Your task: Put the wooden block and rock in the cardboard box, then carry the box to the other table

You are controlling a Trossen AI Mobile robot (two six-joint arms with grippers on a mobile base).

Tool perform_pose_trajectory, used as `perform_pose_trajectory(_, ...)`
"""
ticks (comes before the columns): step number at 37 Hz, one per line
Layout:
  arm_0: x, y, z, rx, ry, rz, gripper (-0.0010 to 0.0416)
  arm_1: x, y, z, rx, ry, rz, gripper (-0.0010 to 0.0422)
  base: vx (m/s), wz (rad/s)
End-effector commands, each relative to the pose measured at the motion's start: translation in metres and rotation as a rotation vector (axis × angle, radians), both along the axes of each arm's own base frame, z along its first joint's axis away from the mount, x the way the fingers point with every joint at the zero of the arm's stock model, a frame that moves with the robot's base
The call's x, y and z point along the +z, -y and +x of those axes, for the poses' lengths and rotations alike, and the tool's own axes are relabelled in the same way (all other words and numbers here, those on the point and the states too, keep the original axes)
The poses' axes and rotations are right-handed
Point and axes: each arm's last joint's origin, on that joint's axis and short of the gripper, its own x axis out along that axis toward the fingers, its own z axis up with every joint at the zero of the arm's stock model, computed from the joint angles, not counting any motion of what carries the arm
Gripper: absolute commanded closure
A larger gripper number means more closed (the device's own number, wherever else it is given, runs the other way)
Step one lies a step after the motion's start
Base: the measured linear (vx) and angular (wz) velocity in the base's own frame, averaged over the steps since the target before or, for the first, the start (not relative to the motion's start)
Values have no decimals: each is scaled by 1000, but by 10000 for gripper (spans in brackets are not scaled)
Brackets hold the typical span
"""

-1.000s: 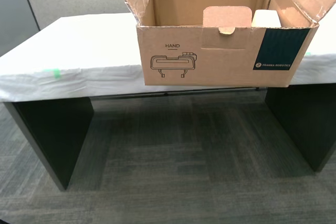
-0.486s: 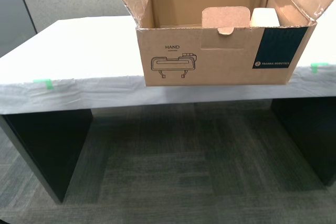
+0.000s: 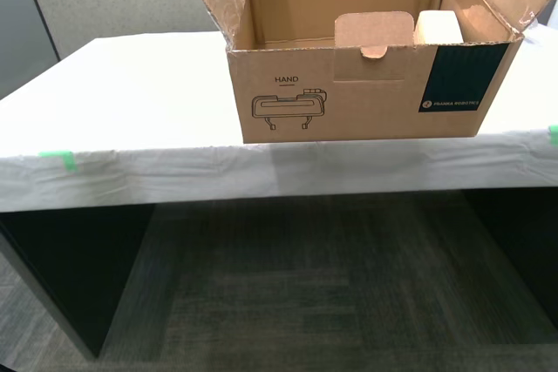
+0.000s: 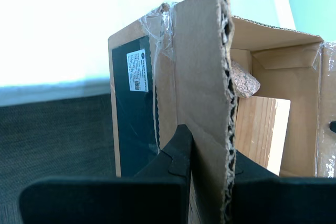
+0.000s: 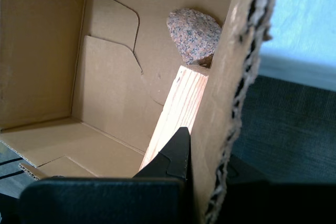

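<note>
Carrying was the step in hand: my first gripper (image 5: 190, 156) and my second gripper (image 4: 210, 158) each had jaws clamped on a flap of the cardboard box (image 3: 349, 98), wooden block (image 5: 176, 111) and rock (image 5: 195, 34) inside, at frame centre by the near edge of the cloth-draped tabletop (image 3: 131, 102), so carrying it further over the table seemed next.

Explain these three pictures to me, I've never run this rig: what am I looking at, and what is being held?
I am a rolling robot with two arms. The wide picture comes from a camera on my body. It shows a cardboard box, flaps open, at the near edge of a cloth-covered table marked with green tape. I cannot tell whether the box rests on the table.

The other two pictures come from cameras on my arms, looking along each clamp. My first end effector pinches one box flap, and my second end effector pinches another. Inside the box lie a wooden block and a rock.
</note>
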Motion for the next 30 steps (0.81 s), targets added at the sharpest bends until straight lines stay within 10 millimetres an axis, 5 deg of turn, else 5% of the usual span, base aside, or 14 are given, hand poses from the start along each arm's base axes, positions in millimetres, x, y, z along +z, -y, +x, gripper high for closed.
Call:
perform_pose_trajectory(1, 2, -2, 0, 25, 10, 26, 406, 1, 1, 0, -14, 0, -19, 412, 151, 69)
perform_pose_trajectory(30, 2, -2, 1, 27, 22, 29, 406, 0, 0, -1, -80, 57, 41, 412, 144, 29)
